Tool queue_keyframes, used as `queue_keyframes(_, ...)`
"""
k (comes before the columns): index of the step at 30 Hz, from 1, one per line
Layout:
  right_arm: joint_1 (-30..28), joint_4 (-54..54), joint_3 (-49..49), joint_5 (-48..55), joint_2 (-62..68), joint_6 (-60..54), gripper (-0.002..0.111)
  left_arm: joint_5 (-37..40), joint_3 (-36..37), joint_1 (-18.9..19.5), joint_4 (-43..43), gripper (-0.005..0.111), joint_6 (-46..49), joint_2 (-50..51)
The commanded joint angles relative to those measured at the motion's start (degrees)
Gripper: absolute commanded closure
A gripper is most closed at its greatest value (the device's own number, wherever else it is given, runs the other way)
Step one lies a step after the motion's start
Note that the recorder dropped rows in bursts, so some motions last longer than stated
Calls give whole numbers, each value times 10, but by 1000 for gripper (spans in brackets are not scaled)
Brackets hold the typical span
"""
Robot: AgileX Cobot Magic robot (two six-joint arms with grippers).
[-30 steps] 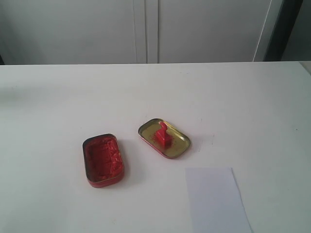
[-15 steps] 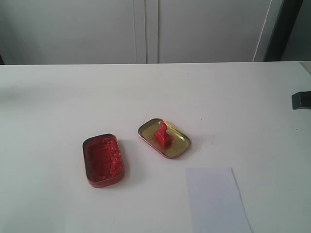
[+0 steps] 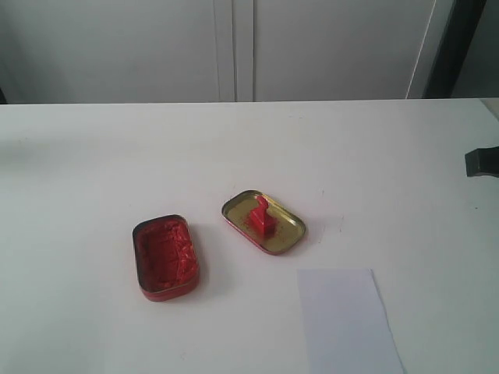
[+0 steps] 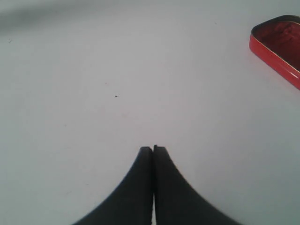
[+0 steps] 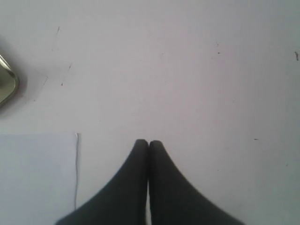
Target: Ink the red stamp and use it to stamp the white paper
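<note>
Exterior view: a dark piece of the right arm (image 3: pixel 482 162) has edged in at the right border. The red stamp (image 3: pixel 262 214) stands as before in the gold lid (image 3: pixel 287 231), between the ink tin (image 3: pixel 164 257) and the white paper (image 3: pixel 347 319). Only the wrist views show the claws: the left gripper (image 4: pixel 153 149) and right gripper (image 5: pixel 148 142) are pressed closed and empty.

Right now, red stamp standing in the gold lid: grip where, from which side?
Grip the narrow knobbed handle of the red stamp, coming straight down. It stands upright on its flat base inside the gold lid, whose raised rim likely blocks a low side approach. The right pincer is shut; open it first.
</note>
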Motion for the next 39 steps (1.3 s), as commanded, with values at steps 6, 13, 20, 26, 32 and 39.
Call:
queue_keyframes(6, 1, 12, -59, 33, 99, -5, 108, 9, 6, 1, 2, 107, 0, -3)
queue_keyframes(13, 1, 36, -127, 64, 193, -12, 108, 9, 6, 1, 2, 107, 0, -3)
queue_keyframes(20, 1, 52, -188, 99, 267, -23, 108, 9, 6, 1, 2, 107, 0, -3)
queue_keyframes(26, 18, 58, -240, 119, 317, -39, 108, 9, 6, 1, 2, 107, 0, -3)
queue_keyframes(32, 53, 61, -294, 141, 362, -39, 108, 9, 6, 1, 2, 107, 0, -3)
queue_keyframes(39, 98, 66, -365, 173, 415, -39, 108, 9, 6, 1, 2, 107, 0, -3)
